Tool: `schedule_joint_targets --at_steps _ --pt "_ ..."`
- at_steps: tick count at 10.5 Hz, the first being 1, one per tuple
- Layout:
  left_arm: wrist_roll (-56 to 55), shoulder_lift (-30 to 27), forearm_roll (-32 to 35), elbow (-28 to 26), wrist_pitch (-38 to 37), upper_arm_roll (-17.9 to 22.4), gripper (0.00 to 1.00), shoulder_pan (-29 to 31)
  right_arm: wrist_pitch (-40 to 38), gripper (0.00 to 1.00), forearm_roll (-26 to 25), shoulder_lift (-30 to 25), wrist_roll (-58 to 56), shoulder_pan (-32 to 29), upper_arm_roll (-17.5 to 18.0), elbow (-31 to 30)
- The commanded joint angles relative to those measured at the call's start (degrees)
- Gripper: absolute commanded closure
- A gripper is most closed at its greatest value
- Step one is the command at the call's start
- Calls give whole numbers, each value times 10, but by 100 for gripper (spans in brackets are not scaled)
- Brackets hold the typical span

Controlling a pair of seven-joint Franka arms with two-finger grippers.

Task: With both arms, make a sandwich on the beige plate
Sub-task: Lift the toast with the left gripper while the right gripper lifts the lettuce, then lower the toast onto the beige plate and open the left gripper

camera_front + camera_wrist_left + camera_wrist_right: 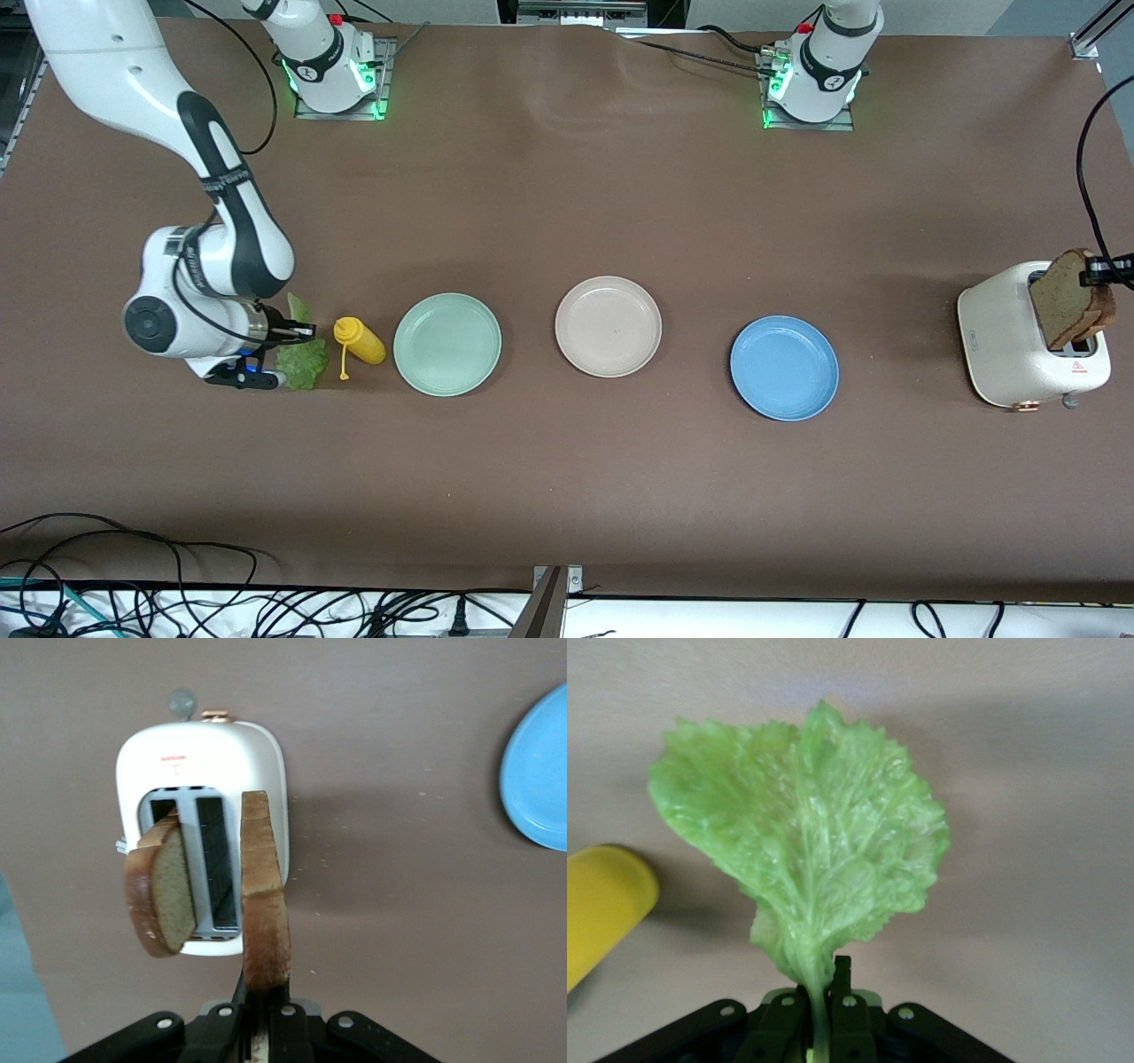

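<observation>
My right gripper (299, 334) is low at the right arm's end of the table, shut on the stem of the ruffled green lettuce leaf (303, 361). In the right wrist view the leaf (806, 842) spreads out from the shut gripper (824, 992). My left gripper (1101, 269) is over the white toaster (1001, 341), shut on the top edge of a brown bread slice (1070, 299). The left wrist view shows that slice (264, 904) edge-on in the gripper (264, 1010), and a second slice (164, 890) leaning out of a toaster slot. The beige plate (608, 325) lies bare mid-table.
A yellow squeeze bottle (359, 341) lies beside the lettuce, toward the mint-green plate (447, 344). A blue plate (784, 367) sits between the beige plate and the toaster. Cables run along the table's front edge.
</observation>
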Motion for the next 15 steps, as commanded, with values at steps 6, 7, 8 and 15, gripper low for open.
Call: schedule_joint_targets --at_steps 6,7,8,15 --pt "-34 20 -120 53 -64 4 100 -200 -184 100 17 -126 -45 -2 -14 71" --pt "-59 42 -152 53 -64 4 100 -222 -191 100 19 -141 -43 -2 3 71" --pt "-65 64 -176 53 -60 4 100 -248 -199 100 19 -150 -27 -2 15 76" --pt "-56 229 -455 128 3 4 100 -309 -232 100 18 -149 152 0 120 140"
